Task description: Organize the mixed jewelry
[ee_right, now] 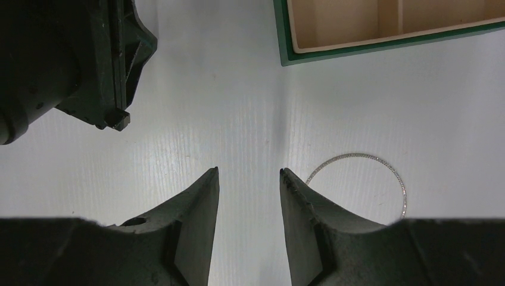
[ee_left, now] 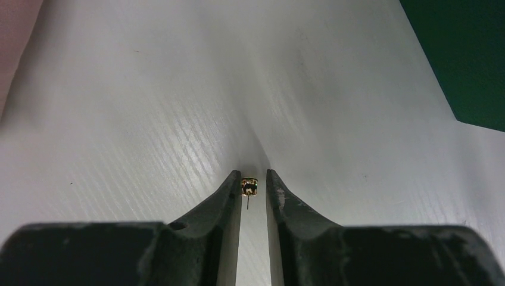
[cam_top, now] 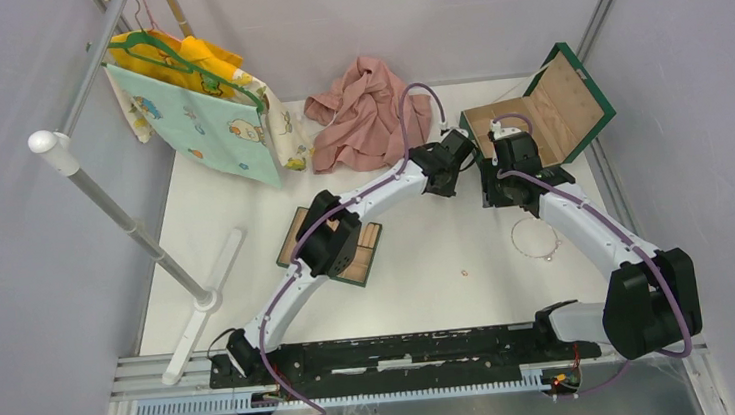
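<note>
My left gripper (cam_top: pixel 452 165) hovers over the white table beside the open green box (cam_top: pixel 536 117). Its jaws are nearly closed on a tiny gold stud earring (ee_left: pixel 249 186) at the fingertips, with the post pointing back toward the camera. My right gripper (cam_top: pixel 495 196) is open and empty (ee_right: pixel 249 173), just left of the thin silvery wire loop (cam_top: pixel 535 238), which lies flat on the table (ee_right: pixel 357 154). One pale-gold bead (cam_top: pixel 466 272) lies alone on the table nearer the arm bases. The tan compartmented tray (cam_top: pixel 367 251) sits under the left arm's elbow.
The green box's tan compartments (ee_right: pixel 387 24) show just beyond the right gripper, and the left gripper's black body (ee_right: pixel 77 59) is close on its left. A pink cloth (cam_top: pixel 365 112) lies at the back. A rack with hanging garments (cam_top: pixel 199 102) stands at the left.
</note>
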